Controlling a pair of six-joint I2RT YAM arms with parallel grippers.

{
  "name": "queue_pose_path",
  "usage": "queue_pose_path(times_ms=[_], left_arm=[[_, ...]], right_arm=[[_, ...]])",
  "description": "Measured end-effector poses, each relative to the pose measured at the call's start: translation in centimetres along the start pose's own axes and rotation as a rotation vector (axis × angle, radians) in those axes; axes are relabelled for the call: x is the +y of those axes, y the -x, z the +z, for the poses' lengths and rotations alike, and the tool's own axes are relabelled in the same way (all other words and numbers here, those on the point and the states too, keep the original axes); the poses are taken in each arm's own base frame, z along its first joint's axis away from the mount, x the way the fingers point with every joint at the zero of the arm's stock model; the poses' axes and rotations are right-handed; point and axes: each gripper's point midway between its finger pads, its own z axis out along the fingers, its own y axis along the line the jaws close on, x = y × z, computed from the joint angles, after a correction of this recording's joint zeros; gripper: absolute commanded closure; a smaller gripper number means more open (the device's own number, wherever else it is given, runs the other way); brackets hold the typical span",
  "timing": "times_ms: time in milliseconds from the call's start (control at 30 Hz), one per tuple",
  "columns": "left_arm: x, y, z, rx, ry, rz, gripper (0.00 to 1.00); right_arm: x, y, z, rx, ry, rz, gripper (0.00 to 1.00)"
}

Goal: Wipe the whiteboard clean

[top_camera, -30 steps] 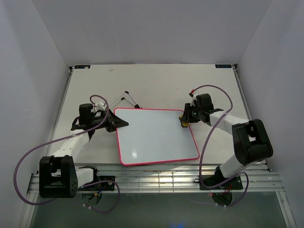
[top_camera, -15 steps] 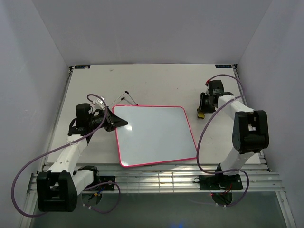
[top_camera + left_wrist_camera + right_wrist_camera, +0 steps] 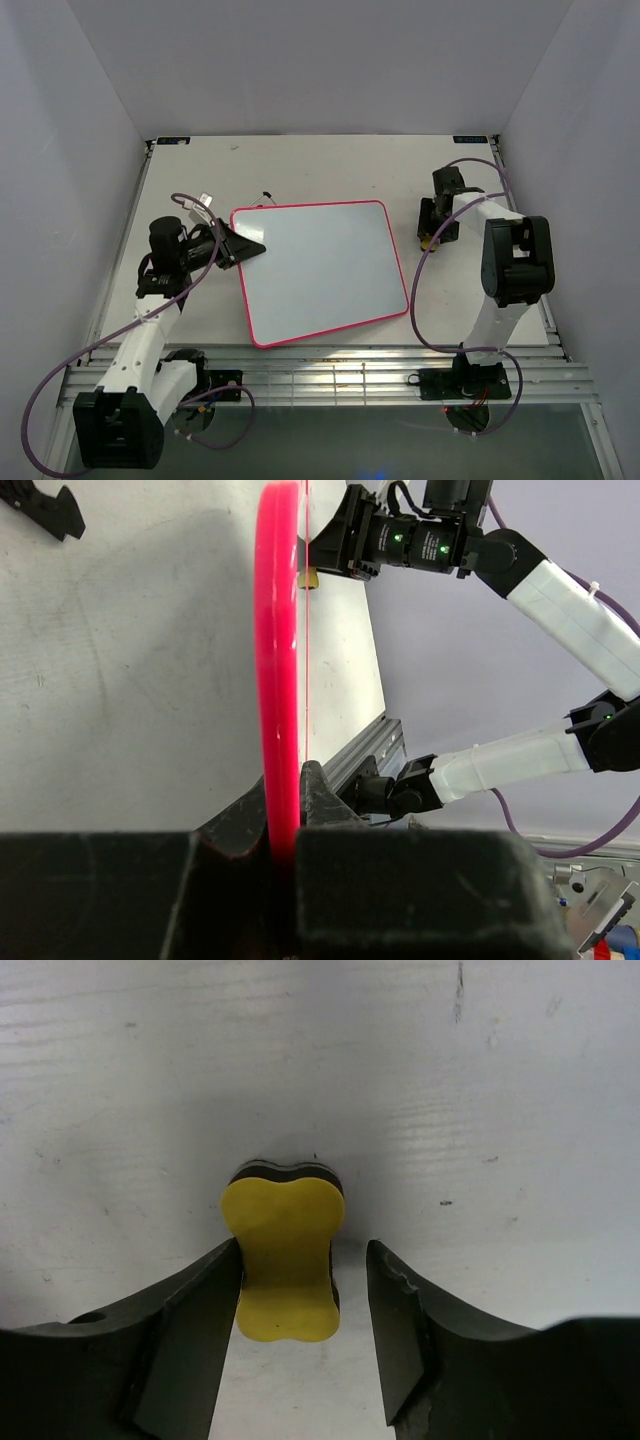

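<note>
From the top camera I see the whiteboard (image 3: 320,270) mid-worktop (image 3: 330,165), a glossy white rectangle with rounded corners and a thin pink-red frame. Its long axis lies near the 9-to-3 line, my left fingers (image 3: 243,247) are at its 9 o'clock edge, and my right fingers (image 3: 429,228) are just off its 3 o'clock side. The left wrist camera adds the frame seen edge-on, pinched between the black left fingers. The right wrist camera shows the yellow waisted eraser (image 3: 287,1260) with its dark base on the scuffed worktop, the right fingers spread either side of it.
</note>
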Motion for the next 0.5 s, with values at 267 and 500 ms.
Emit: queue_pose_path(times_ms=[267,500], left_arm=[[-3.2,3.2,-0.2,-0.064,-0.048,0.135,1.00],[-5.7,6.1,-0.3,-0.152,-0.091,0.256,1.00]], right_arm=[[-0.6,0.3,-3.2,-0.021,-0.003,0.008,0.37],[0.6,1.5,-9.1,-0.173,0.105,0.022,0.34]])
